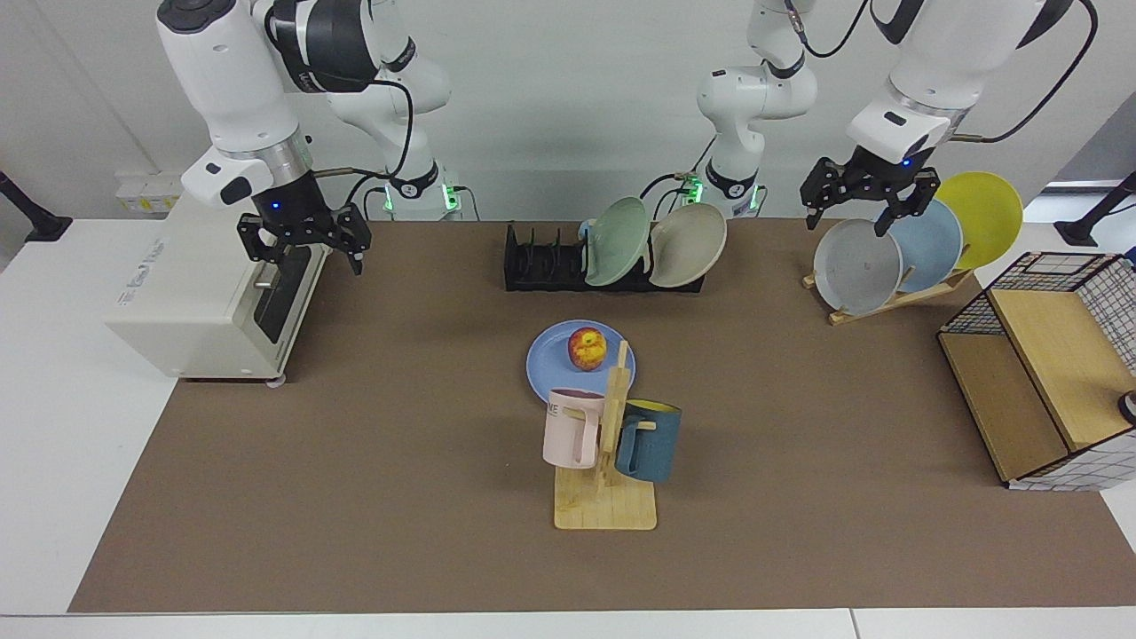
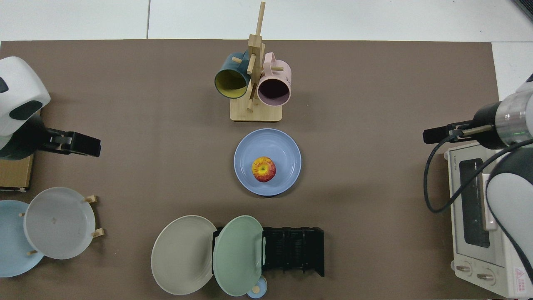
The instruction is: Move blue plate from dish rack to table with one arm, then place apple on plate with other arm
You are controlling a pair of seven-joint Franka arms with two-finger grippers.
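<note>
Facing view: the plate (image 1: 561, 366) lies flat on the brown worktop (image 1: 355, 461), close to the middle, with its open face up. It is round, matte and periwinkle blue, so it has no long axis. The apple (image 1: 587, 347) sits on the plate, toward the plate's 1 o'clock side; it is small and round, with red and yellow streaks. At 6 o'clock from the plate stands a wooden mug tree (image 1: 608, 461) with a pink mug (image 1: 572, 428) and a dark blue mug (image 1: 648, 441); its post covers part of the plate's rim. At 12 o'clock is the black slotted rack (image 1: 550, 262), with a green plate (image 1: 617, 241) and a beige plate (image 1: 687, 245) leaning in it. The right hand (image 1: 306, 241) hangs above the toaster oven (image 1: 213, 275) at 10 o'clock, its fingers spread and holding nothing. The left hand (image 1: 868, 197) hangs above the grey plate (image 1: 856, 266) at 2 o'clock, its fingers also spread and empty.

Top view: the plate (image 2: 283, 150) is in the middle, and the apple (image 2: 263, 169) stands just off its centre with the stem hollow up. The mug tree (image 2: 255, 79) is at 12 o'clock, the rack (image 2: 293, 251) at 6 o'clock. The right hand (image 2: 441, 134) is at 3 o'clock beside the oven (image 2: 479, 216), the left hand (image 2: 81, 144) at 9 o'clock. From above I cannot tell how their fingers stand.
</note>
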